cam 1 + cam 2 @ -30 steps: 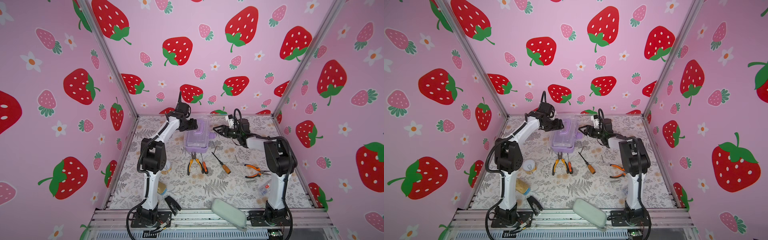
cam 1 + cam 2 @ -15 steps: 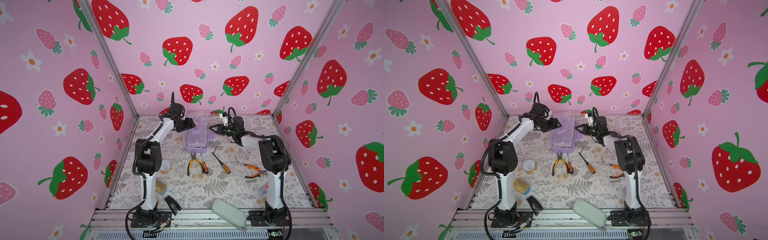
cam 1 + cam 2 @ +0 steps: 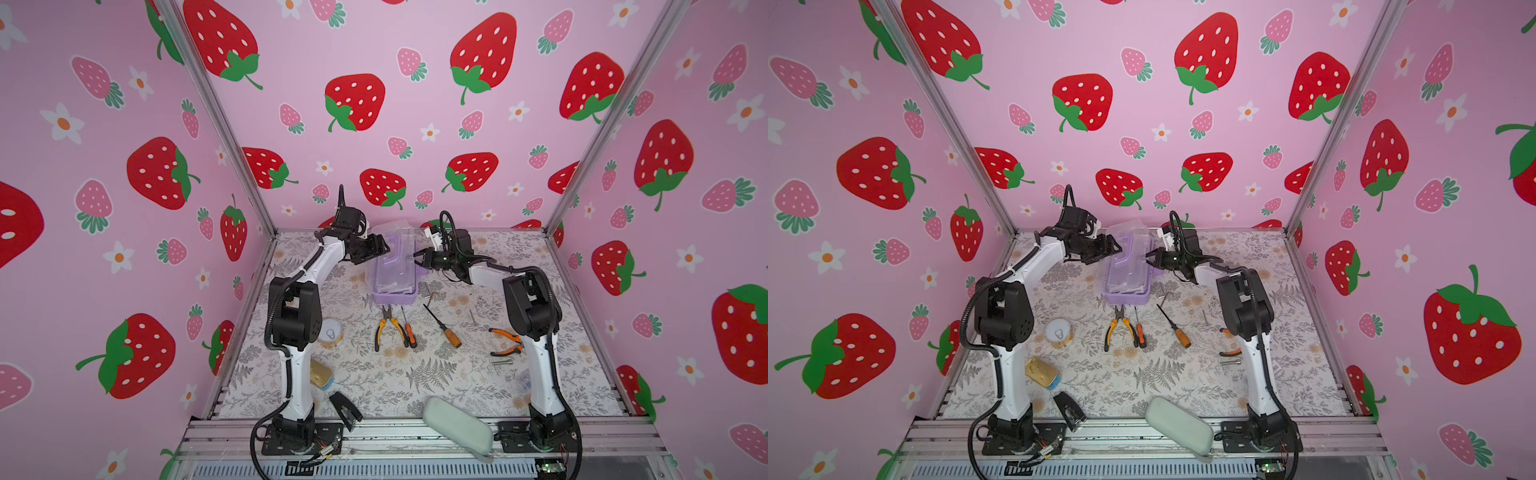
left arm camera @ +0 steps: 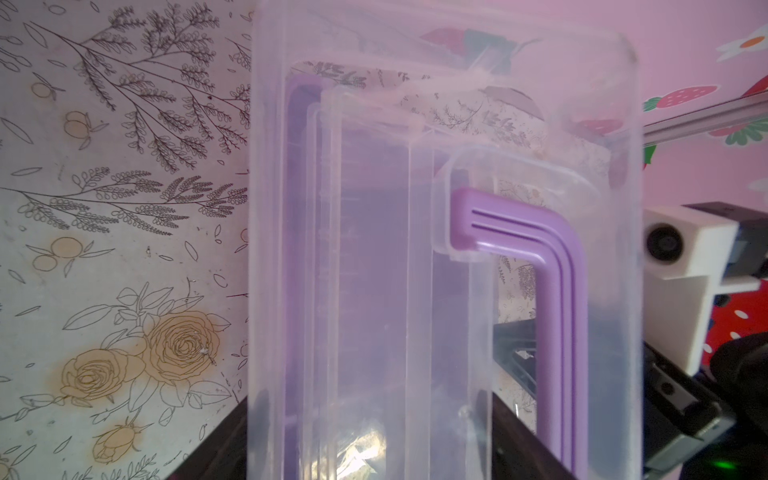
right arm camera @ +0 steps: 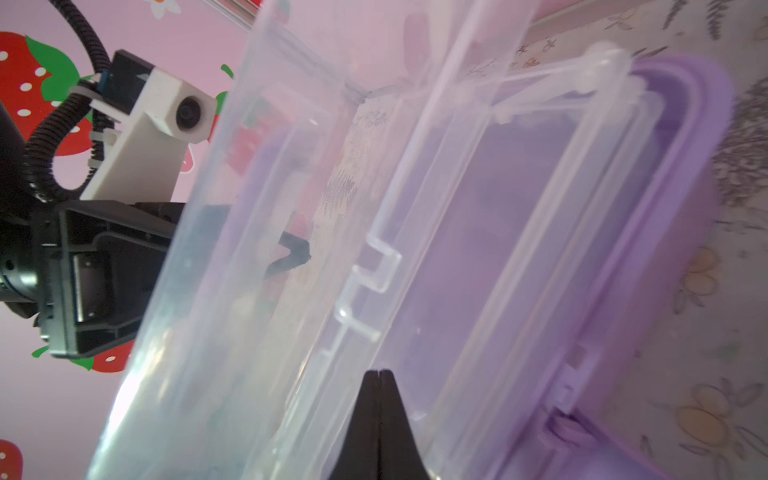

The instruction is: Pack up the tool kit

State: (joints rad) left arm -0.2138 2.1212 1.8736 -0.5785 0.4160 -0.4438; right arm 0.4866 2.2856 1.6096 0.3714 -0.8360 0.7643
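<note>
The tool kit case stands at the back middle in both top views, its lilac base (image 3: 395, 297) (image 3: 1127, 297) on the mat and its clear lid (image 3: 392, 235) (image 3: 1129, 237) tipped up. My left gripper (image 3: 382, 249) (image 4: 365, 436) holds the lid with its lilac handle (image 4: 557, 291) between its spread fingers (image 4: 216, 440). My right gripper (image 3: 417, 258) (image 5: 378, 374) is shut with nothing in it, tips against the clear tray (image 5: 498, 249) at the case's right rim. Orange-handled pliers (image 3: 388, 328), two screwdrivers (image 3: 442, 326) and a second pair of pliers (image 3: 505, 343) lie on the mat.
Hex keys (image 3: 428, 291) lie right of the case. A round tin (image 3: 330, 332) and a gold tin (image 3: 320, 372) sit by the left arm's base. A pale green pouch (image 3: 457, 424) and a small black object (image 3: 345, 411) lie at the front edge.
My right gripper has shut and moved in to the case's right rim. My left gripper has shifted only a little with the clear lid, which now stands raised.
</note>
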